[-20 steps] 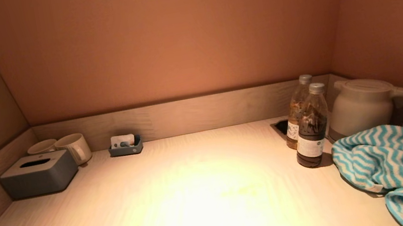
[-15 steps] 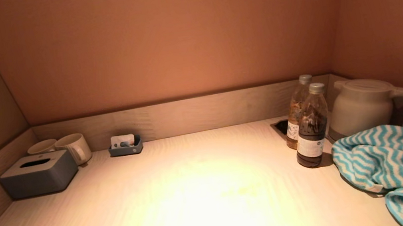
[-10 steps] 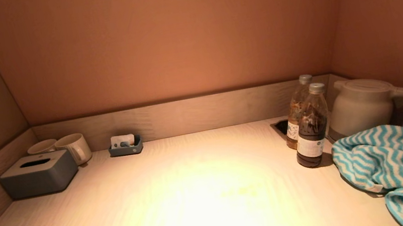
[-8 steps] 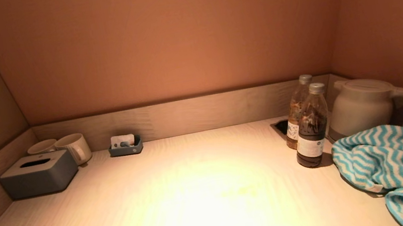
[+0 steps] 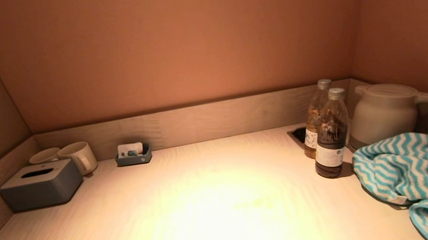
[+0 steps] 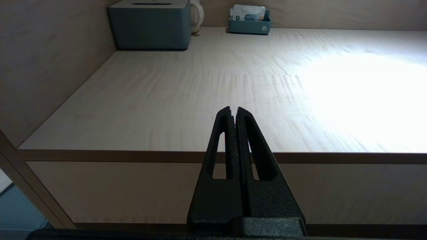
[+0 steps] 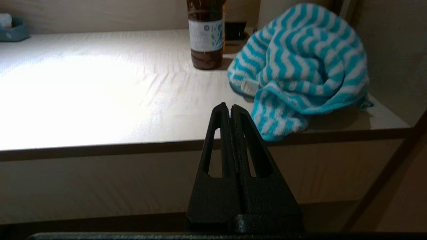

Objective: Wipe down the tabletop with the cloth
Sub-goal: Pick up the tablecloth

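The right gripper is moving, the left is waiting; both are pinched shut, holding nothing.
Grabbing the cloth point(image 5: 420, 177) could be knocking the near bottle point(image 5: 330, 134) over, standing just beside it.

The middle of the tabletop point(image 5: 210, 206) is left open from front edge to back wall. The right side is blocked by two bottles point(image 5: 330, 136), a kettle point(image 5: 386, 112) and the bunched cloth point(image 5: 420, 177). The far left corner is taken by a tissue box point(image 5: 41, 184), mugs point(image 5: 76, 157) and a small tray point(image 5: 133, 155).
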